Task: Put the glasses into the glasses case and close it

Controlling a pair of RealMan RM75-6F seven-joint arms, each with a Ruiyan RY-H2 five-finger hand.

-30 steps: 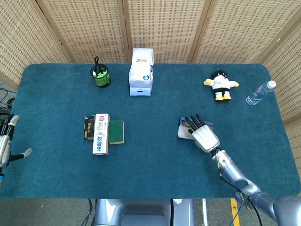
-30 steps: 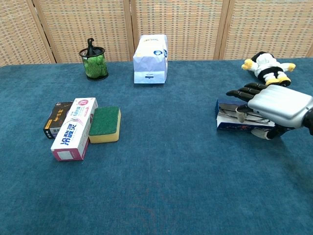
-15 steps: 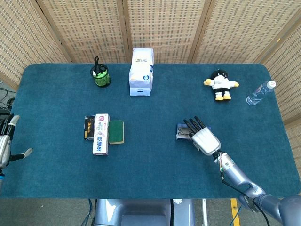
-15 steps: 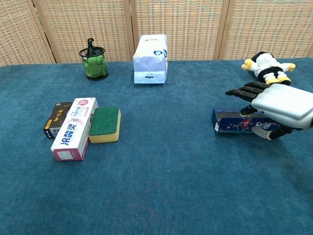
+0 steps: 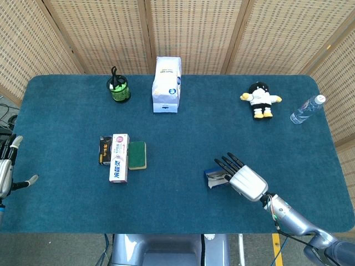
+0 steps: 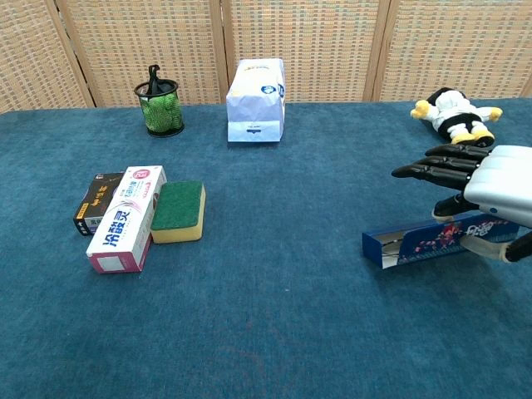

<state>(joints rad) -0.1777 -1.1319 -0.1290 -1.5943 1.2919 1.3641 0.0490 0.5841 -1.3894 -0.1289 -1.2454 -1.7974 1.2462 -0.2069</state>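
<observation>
Head view: the robot's right hand [image 5: 247, 180], silver-backed with black fingers, sits at about five o'clock on the dark teal carpeted table [image 5: 183, 127]. Under its outstretched fingers lies the dark blue rectangular glasses case [image 5: 214, 177], only its left end showing. The left hand [image 5: 6, 166] hangs off the table's nine-o'clock edge with fingers apart and nothing in them. Elsewhere: a green-filled black mesh cup [image 5: 117, 88] at eleven o'clock, a white paper bag [image 5: 167, 84] at twelve, a black-and-white plush toy [image 5: 259, 99] at two, a clear plastic bottle [image 5: 306, 110] just inside the right-hand edge, and at nine o'clock a pink-and-white carton [image 5: 118, 157] between a small black box [image 5: 105, 151] and a green sponge [image 5: 137, 154].

Chest view: the case [image 6: 424, 242], printed with small flowers, is just above the cloth at four o'clock, its open end towards the camera's left. The right hand [image 6: 486, 187] is over its far end — upper fingers straight and spread above the case, the lower ones seeming to press its side, so I judge it is holding the case, though the contact is partly cut off by the frame edge.

Progress: the glasses themselves cannot be made out in either view — something pale shows inside the open end, too small to name. The case is not yet plainly shut, so closing it appears to be left.
</observation>
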